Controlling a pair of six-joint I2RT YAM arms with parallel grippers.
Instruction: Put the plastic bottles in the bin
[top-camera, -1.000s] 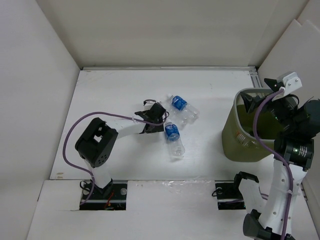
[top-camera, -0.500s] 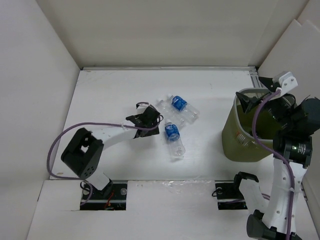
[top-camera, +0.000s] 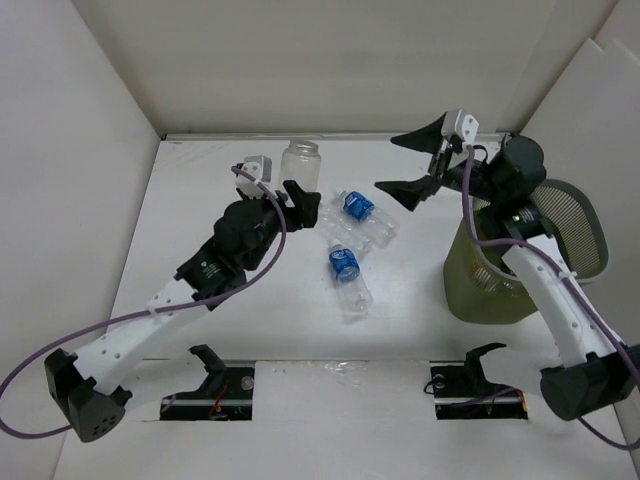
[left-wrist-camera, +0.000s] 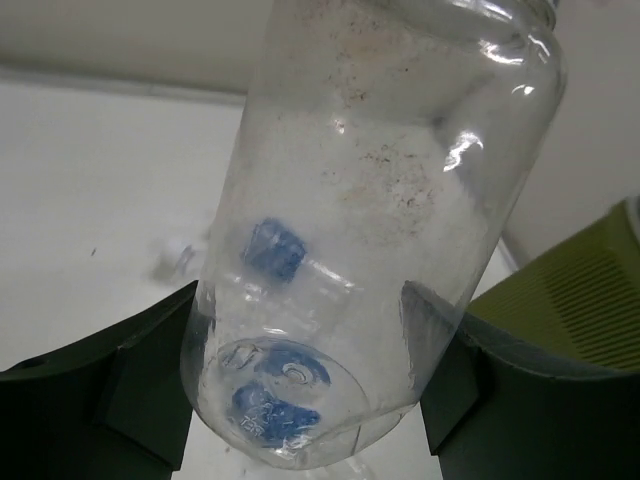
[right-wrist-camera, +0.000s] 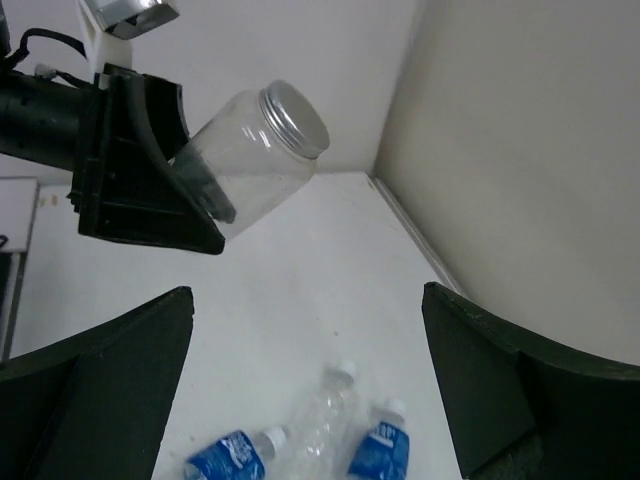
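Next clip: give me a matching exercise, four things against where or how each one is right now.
Things:
1. clear jar
2. right gripper
3. blue-label bottles
4. bin

States:
a. lying on the table
b. open, holding nothing
c. gripped by the left gripper, lifted off the table
d. standing on the right side, olive-green

Pairs: 1-c, 2-b, 3-a, 4-d

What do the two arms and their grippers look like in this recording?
The left arm and right arm have white links, black joint housings and a loose purple cable each. The left gripper and right gripper have black tapered fingers under a small white block.
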